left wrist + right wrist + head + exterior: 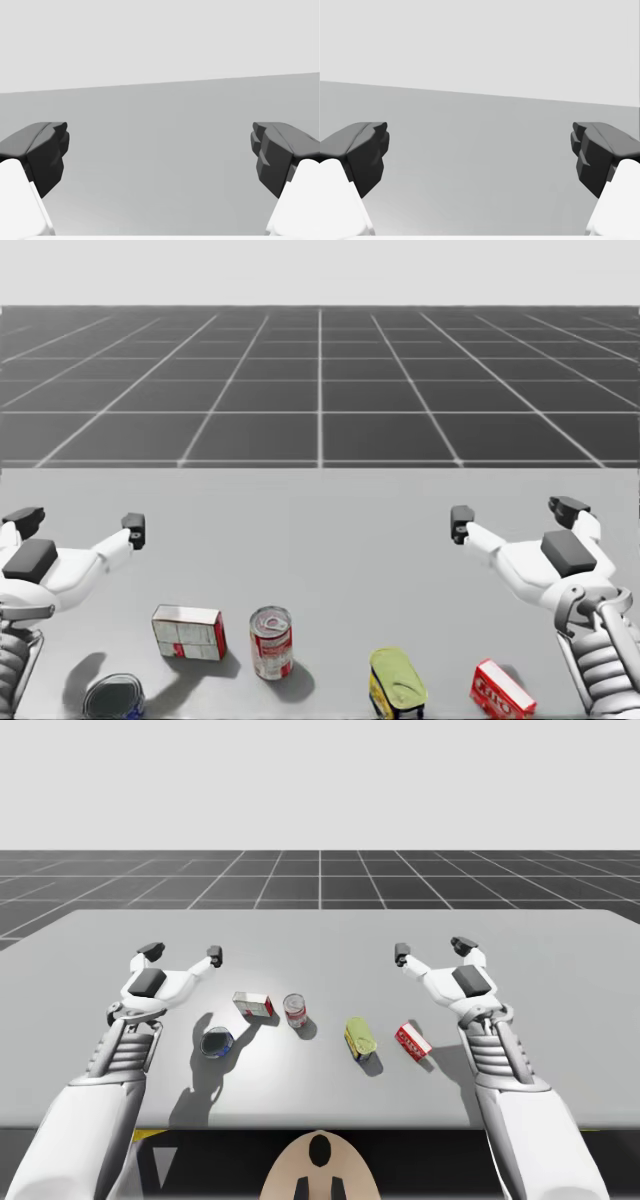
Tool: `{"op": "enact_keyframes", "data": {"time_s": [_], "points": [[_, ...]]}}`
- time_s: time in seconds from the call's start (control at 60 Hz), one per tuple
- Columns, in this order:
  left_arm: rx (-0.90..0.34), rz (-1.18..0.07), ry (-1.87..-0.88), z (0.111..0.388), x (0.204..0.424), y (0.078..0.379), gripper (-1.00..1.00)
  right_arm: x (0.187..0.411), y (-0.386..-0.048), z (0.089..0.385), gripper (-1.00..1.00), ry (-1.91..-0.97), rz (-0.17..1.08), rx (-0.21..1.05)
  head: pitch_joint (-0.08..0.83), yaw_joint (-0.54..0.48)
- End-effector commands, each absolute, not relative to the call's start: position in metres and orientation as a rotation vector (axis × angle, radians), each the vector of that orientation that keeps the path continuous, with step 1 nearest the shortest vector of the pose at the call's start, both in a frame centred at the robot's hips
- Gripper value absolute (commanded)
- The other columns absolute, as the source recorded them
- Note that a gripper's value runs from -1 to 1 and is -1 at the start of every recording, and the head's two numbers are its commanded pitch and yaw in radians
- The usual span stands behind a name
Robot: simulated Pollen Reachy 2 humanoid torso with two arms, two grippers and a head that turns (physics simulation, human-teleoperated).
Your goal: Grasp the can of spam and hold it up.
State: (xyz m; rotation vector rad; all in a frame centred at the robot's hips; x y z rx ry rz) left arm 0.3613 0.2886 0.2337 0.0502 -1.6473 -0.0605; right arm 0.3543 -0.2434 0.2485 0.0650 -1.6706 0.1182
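Closest to me at the left front sat a low blue round can (217,1043), beside the shadow of my left arm. Behind it my left gripper (182,953) hovered over the grey table (320,935) with its 2 fingers spread wide and nothing between them.

Next to the right stood a white and red box (254,1005), then, just beside it, an upright red and white round can (295,1010).

Right of the middle was the can of spam (360,1038), a yellow, rounded oblong can with its pull-tab lid facing up. It stood apart from its neighbours, nearer the front edge than the round can. Just to its right a small red box (412,1042) lay at an angle, near but not touching.

At the far right my right gripper (432,950) mirrored the left, fingers wide apart and empty, pointing away across the bare table.

Both hands looked parked in a ready pose, raised behind the row of 5 things so none was touched. I judged the grasp not yet begun. The spam can lay on my right arm's side, so that arm seemed the likelier to reach it, taking it across its narrow sides and avoiding the red box.
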Motion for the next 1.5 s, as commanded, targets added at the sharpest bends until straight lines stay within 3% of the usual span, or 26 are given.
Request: {"op": "enact_keyframes", "data": {"time_s": [0.017,0.483,0.8,0.933,1.067,1.183,1.383,1.5], "points": [[0.054,-0.065,-1.65,0.234,0.361,0.289,-1.0,0.354,-0.244,0.249,-1.0,-1.67,0.118,0.065,0.416,0.0],[0.04,-0.058,-1.659,0.239,0.358,0.289,-1.0,0.355,-0.244,0.25,-1.0,-1.669,0.106,0.06,0.676,-0.11],[0.031,-0.057,-1.662,0.241,0.356,0.287,-1.0,0.347,-0.239,0.257,-1.0,-1.662,0.119,0.081,0.711,-0.13],[0.028,-0.051,-1.659,0.242,0.355,0.287,-1.0,0.315,-0.225,0.275,-1.0,-1.641,0.143,0.117,0.707,-0.14],[0.027,-0.05,-1.654,0.241,0.355,0.287,-1.0,0.256,-0.203,0.291,-1.0,-1.636,0.242,0.171,0.706,-0.14],[0.027,-0.052,-1.65,0.241,0.356,0.286,-1.0,0.219,-0.189,0.295,-1.0,-1.646,0.298,0.223,0.705,-0.14],[0.029,-0.053,-1.643,0.239,0.357,0.286,-1.0,0.185,-0.185,0.28,-1.0,-1.605,0.271,0.334,0.706,-0.15],[0.028,-0.061,-1.64,0.237,0.357,0.285,-1.0,0.174,-0.18,0.253,-1.0,-1.554,0.274,0.405,0.709,-0.14]]}}
